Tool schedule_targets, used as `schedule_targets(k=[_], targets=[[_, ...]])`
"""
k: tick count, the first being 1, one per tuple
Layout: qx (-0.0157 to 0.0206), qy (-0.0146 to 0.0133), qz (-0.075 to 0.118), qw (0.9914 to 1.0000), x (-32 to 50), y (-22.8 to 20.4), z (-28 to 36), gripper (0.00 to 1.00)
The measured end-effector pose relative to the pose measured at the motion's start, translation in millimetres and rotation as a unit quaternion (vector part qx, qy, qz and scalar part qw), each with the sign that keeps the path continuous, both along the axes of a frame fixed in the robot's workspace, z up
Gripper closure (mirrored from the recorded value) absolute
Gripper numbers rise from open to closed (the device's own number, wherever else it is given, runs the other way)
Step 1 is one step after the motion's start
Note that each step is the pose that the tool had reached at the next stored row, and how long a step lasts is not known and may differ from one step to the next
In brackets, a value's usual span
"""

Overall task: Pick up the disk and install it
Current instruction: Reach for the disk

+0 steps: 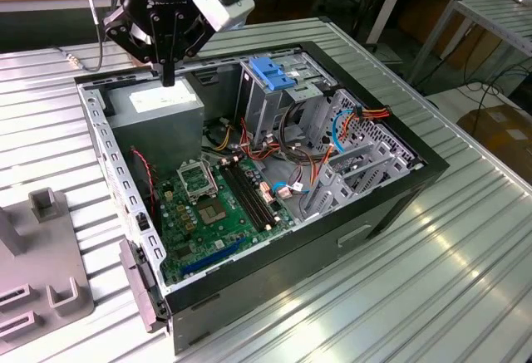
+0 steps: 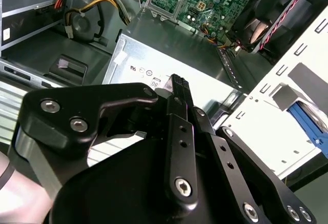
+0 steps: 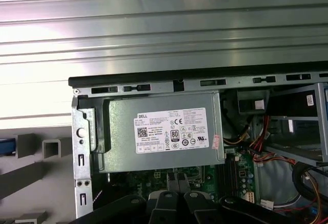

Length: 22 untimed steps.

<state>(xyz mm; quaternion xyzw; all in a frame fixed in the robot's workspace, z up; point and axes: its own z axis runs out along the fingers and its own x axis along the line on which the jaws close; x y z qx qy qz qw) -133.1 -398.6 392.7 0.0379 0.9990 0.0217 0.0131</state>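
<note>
The disk (image 2: 307, 124) presents you a blue plastic carrier edge in the second wrist view, lying in the grey moulded fixture (image 1: 41, 284) on the ribbed metal table (image 1: 432, 280), outside the open black computer case (image 1: 399, 193). The angular black gripper (image 1: 169, 79), jaws drawn together on nothing, hangs just above the grey, white-labelled power-supply box (image 1: 158, 110) in a corner of the case, near the green motherboard (image 1: 212, 205).

Green motherboard (image 1: 212, 205); grey power supply (image 1: 162, 122) with a white label (image 3: 171, 130) (black print); blue-topped drive cage (image 1: 274, 74); black gripper (image 1: 169, 80); ribbed silver table (image 1: 465, 238); red, yellow and orange wires (image 1: 371, 115).
</note>
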Motion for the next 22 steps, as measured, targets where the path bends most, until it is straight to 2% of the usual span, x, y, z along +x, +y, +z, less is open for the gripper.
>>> schedule_targets(k=[14, 22], targets=[[0.0000, 0.0000, 0.000, 1.00000, -4.4, 0.0, -0.4, 0.90], [0.0000, 0.0000, 0.000, 1.00000, -10.9, 0.0, -0.5, 0.90]])
